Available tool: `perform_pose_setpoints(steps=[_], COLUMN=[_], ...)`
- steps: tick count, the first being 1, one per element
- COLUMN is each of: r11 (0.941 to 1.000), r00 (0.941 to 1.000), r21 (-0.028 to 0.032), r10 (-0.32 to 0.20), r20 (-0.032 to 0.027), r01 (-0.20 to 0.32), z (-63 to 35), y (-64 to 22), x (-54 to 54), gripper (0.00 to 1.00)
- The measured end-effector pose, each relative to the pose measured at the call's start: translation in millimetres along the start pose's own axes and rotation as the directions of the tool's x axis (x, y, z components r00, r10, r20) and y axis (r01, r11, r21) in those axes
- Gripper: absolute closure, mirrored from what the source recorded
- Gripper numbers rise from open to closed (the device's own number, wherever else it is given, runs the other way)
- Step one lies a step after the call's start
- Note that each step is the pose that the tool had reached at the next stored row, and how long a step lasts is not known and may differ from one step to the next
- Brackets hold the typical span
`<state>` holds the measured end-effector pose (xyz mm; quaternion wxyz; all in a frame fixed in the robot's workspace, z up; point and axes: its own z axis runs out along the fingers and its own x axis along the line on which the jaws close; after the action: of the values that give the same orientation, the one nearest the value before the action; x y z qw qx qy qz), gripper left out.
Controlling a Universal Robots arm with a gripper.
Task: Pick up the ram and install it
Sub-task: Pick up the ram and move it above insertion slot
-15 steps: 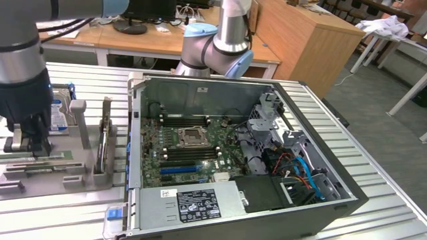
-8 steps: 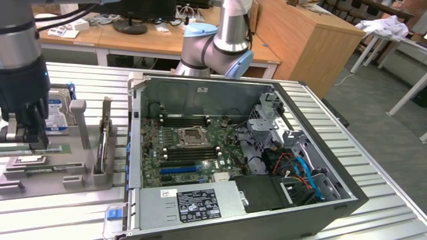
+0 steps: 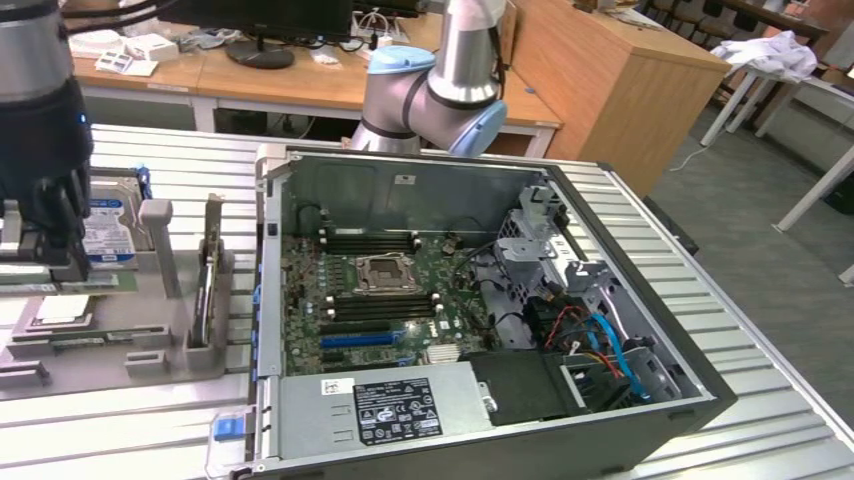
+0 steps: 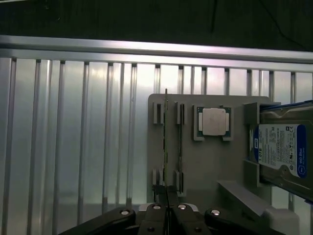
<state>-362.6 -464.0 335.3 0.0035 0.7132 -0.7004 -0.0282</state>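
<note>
Casework lay nearest: the open computer case (image 3: 400, 190) on the slatted desk (image 3: 187, 160), its power supply (image 3: 387, 405) toward me and the motherboard (image 3: 374, 290) behind it. The black memory slots (image 3: 367, 243) by the processor socket (image 3: 380, 270) looked bare, so I judged nothing was installed yet.

Toward the exterior view's left sat the grey holder tray (image 3: 120, 340). Over it, the jaws were clenched on the ram (image 4: 166, 142), a thin stick standing on edge between the tray's slotted posts. A second stick (image 4: 180, 142) stood just beside it. Whether the ram had lifted clear of the posts, I could not tell. A processor (image 4: 213, 121) and a blue-labelled hard drive (image 4: 281, 149) shared the tray.

So the pick-up was under way, with carrying and seating left. Farther back rose the arm (image 3: 447, 80), then a wooden desk (image 3: 267, 80).
</note>
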Motion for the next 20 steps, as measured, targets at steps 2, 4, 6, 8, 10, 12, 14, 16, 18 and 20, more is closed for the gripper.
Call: perform_pose_setpoints(steps=[2, 4, 6, 8, 10, 12, 14, 16, 18, 20], r11=[1.0, 1.0, 1.0, 1.0, 1.0, 1.0, 1.0, 1.0, 1.0, 1.0], r00=[1.0, 1.0, 1.0, 1.0, 1.0, 1.0, 1.0, 1.0, 1.0, 1.0], r21=[0.0, 0.0, 0.0001, 0.0001, 0.0001, 0.0, 0.0, 0.0, 0.0, 0.0001], r10=[0.0, 0.0, 0.0, 0.0, 0.0, 0.0, 0.0, 0.0, 0.0, 0.0], r20=[0.0, 0.0, 0.0, 0.0, 0.0, -0.0001, 0.0, 0.0, 0.0, 0.0], r01=[0.0, 0.0, 0.0, 0.0, 0.0, 0.0, 0.0, 0.0, 0.0, 0.0], z=[-5.1, -9.9, -14.6, -18.8, -22.9, -26.9, -30.9, -35.3, -40.0, -44.6], y=[0.2, 0.4, 0.6, 0.8, 1.0, 1.2, 1.3, 1.5, 1.6, 1.7], x=[-0.2, -0.4, -0.5, -0.7, -0.8, -1.0, -1.1, -1.3, -1.4, -1.6], gripper=[0.89, 0.89, 0.89, 0.89, 0.89, 0.89, 0.89, 0.89, 0.89, 0.89])
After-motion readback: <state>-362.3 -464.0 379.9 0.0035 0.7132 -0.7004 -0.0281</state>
